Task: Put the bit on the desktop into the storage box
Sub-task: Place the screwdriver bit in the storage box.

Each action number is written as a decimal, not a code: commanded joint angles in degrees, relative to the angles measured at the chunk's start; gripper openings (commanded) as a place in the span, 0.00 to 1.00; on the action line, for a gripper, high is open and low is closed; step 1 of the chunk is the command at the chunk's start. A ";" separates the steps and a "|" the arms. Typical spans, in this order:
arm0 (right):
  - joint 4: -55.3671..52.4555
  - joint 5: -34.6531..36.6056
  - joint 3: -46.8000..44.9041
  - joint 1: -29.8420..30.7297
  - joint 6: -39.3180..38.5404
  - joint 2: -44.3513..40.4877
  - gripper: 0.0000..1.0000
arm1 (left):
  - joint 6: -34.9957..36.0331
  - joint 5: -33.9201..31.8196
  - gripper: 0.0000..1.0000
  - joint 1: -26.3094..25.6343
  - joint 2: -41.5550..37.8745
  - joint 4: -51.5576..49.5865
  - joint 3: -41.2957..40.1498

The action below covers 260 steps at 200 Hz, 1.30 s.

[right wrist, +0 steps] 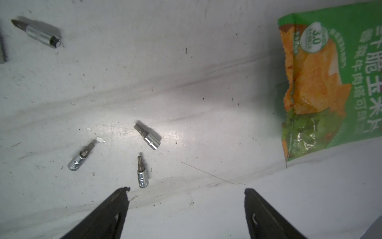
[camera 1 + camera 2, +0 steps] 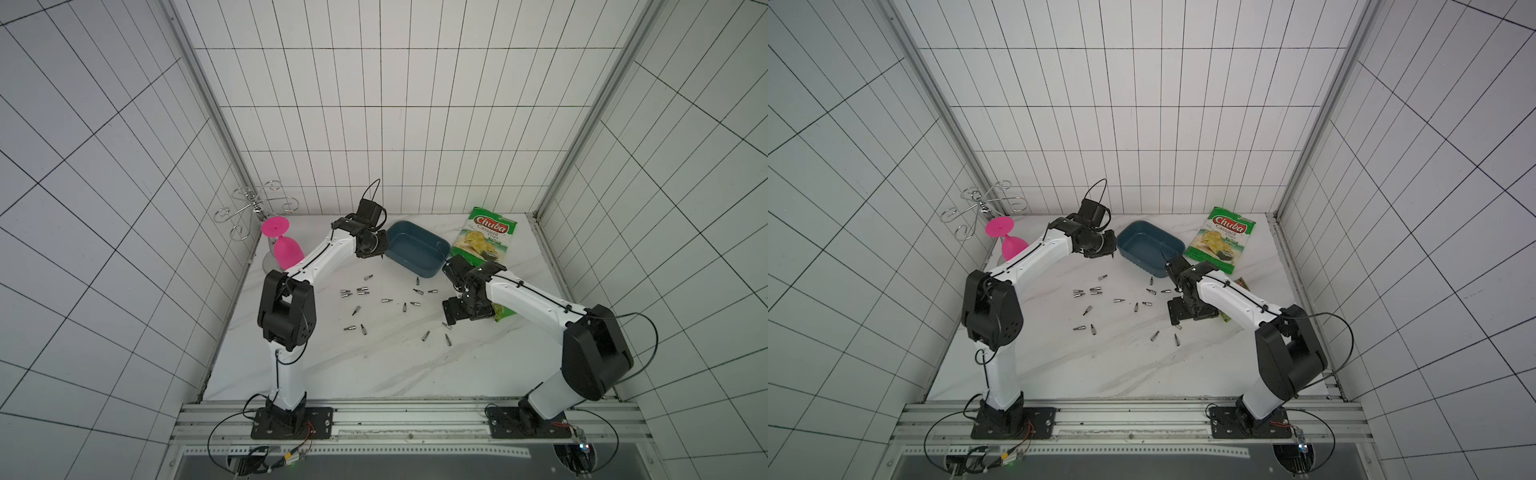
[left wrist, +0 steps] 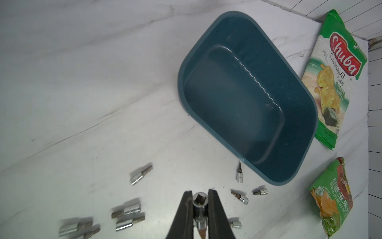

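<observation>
Standing at the front edge of the desktop (image 2: 374, 365), I first meet the loose bits (image 2: 426, 336) scattered over the marble, well over a dozen, all lying flat and pointing every which way. Among them the right gripper (image 1: 186, 190) hangs low with its jaws spread wide and nothing between them. Three bits lie just ahead of it. The closest bit (image 1: 142, 172) lies just inside the line of one finger, so I reckon no sideways shift would be needed to straddle it. A crumpled snack bag (image 1: 330, 82) lies off to the other side, half buried under the arm in both top views. Further back the left gripper (image 3: 199, 191) is pinched tight on the held bit (image 3: 199, 203), whose length runs along the fingers with the hollow socket end facing the wrist camera. It is raised off the marble just short of the storage box (image 2: 415, 245), which lies ahead and a little to one side and looks empty. The carry must cross the near rim before letting go. How high the bit rides I cannot judge, and several bits in the left wrist view are smeared. Beside the box lies a chips bag (image 2: 486, 239), and a pink glass (image 2: 284, 253) sits foot-up in the far corner.
</observation>
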 commanded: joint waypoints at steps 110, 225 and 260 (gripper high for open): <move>1.38 0.70 -0.01 0.52 0.63 1.43 0.90 | -4.04 5.83 0.00 -1.88 28.21 8.96 31.93; 2.67 -0.41 -0.10 0.52 -0.07 3.11 0.90 | -5.51 5.65 0.07 -1.88 35.37 7.37 38.43; 3.06 -0.76 0.11 0.52 -0.34 3.93 0.90 | -4.91 5.45 0.24 -1.92 35.61 6.57 38.31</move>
